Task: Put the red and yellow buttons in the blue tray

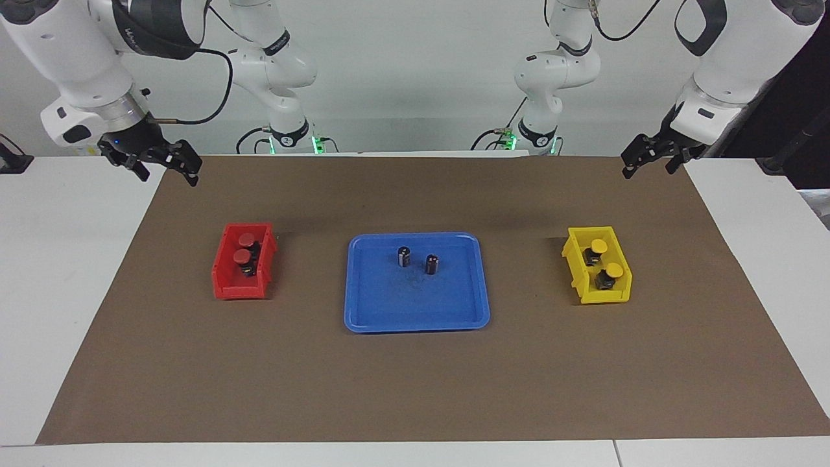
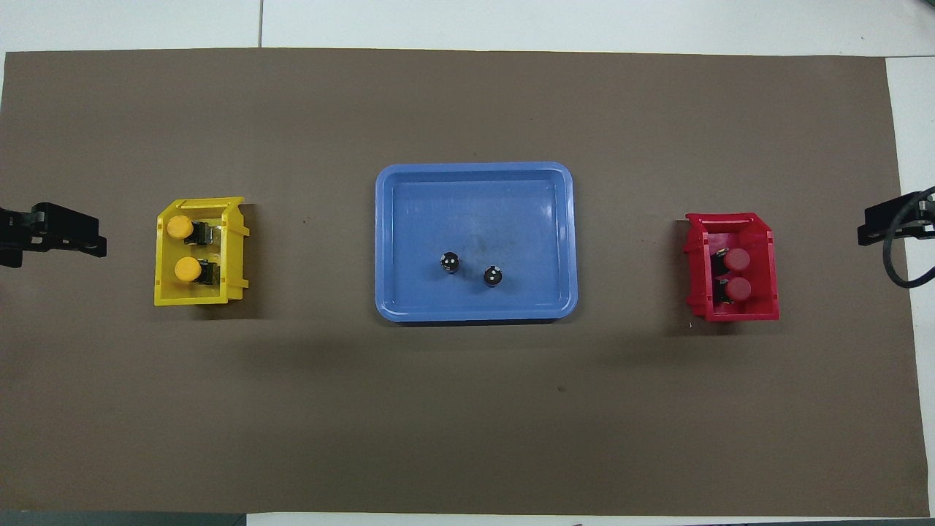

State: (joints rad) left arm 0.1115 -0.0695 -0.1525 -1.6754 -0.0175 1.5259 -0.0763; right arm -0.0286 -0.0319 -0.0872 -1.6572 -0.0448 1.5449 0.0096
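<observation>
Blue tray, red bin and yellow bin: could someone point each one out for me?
blue tray (image 2: 475,212): overhead view, on a bare part of its floor.
red bin (image 1: 224,275): facing view, on its outer side wall.
yellow bin (image 2: 162,263): overhead view, on its side wall beside the buttons.
</observation>
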